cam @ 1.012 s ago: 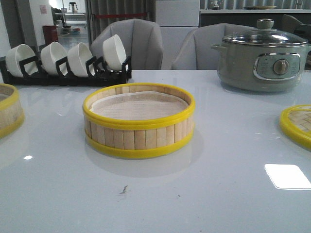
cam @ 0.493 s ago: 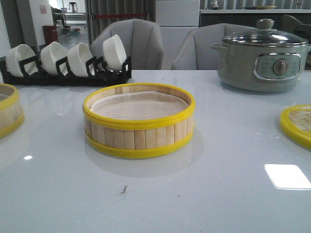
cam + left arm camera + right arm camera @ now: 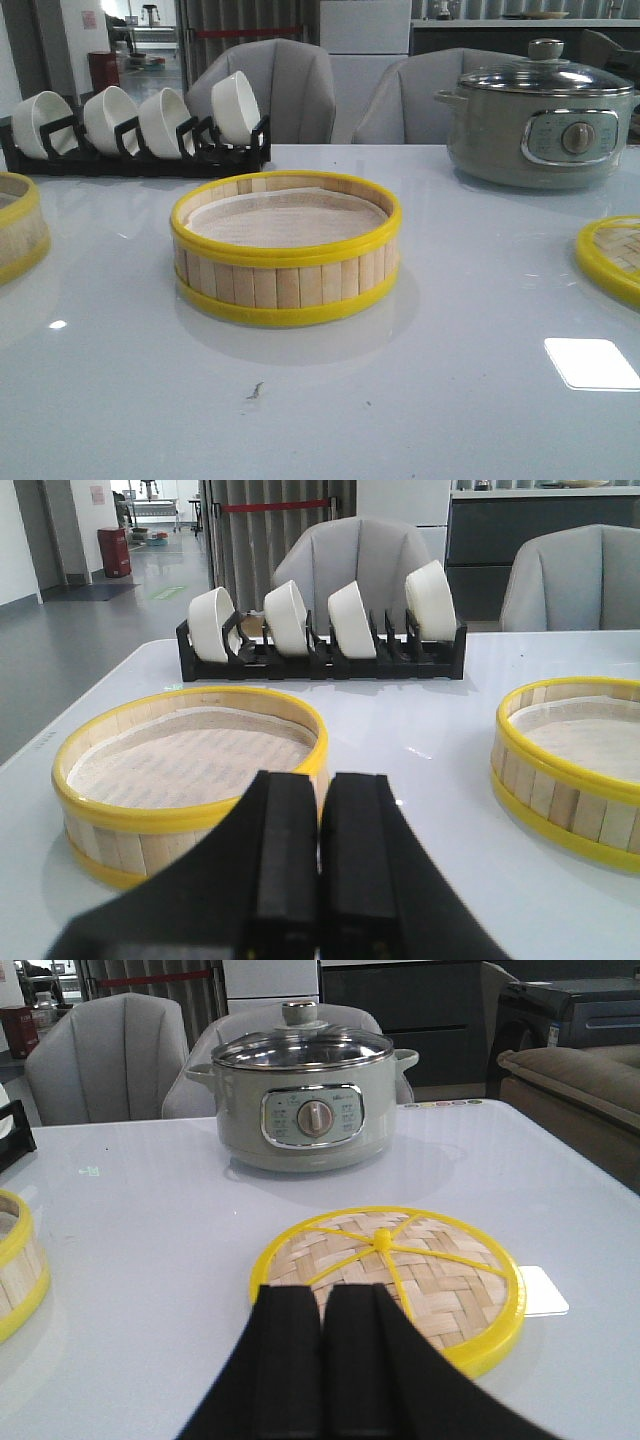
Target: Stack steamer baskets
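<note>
Steamer baskets, two of them in play, and nothing stacked yet: the centre basket (image 3: pixel 286 248) sits mid-table in the front view, and the left basket (image 3: pixel 190 776) rests near the table's left edge, well apart from it, just poking into the front camera's frame. Left gripper (image 3: pixel 318 855) is held level above the table, back from the left basket, with its black fingers pressed together, holding nothing; right gripper (image 3: pixel 318 1355) is likewise clenched and empty, poised by the woven lid (image 3: pixel 386 1278) on the right side of the table (image 3: pixel 450 400). These rings look light and fairly stiff — thin bamboo slats between yellow rims — but the wall probably flexes if squeezed hard, and the white liner looks loose enough to shift. Best hold, I'd judge, is a pinch over the near wall, one finger inside and one outside, just under the top rim — keeping it level on the lift.
</note>
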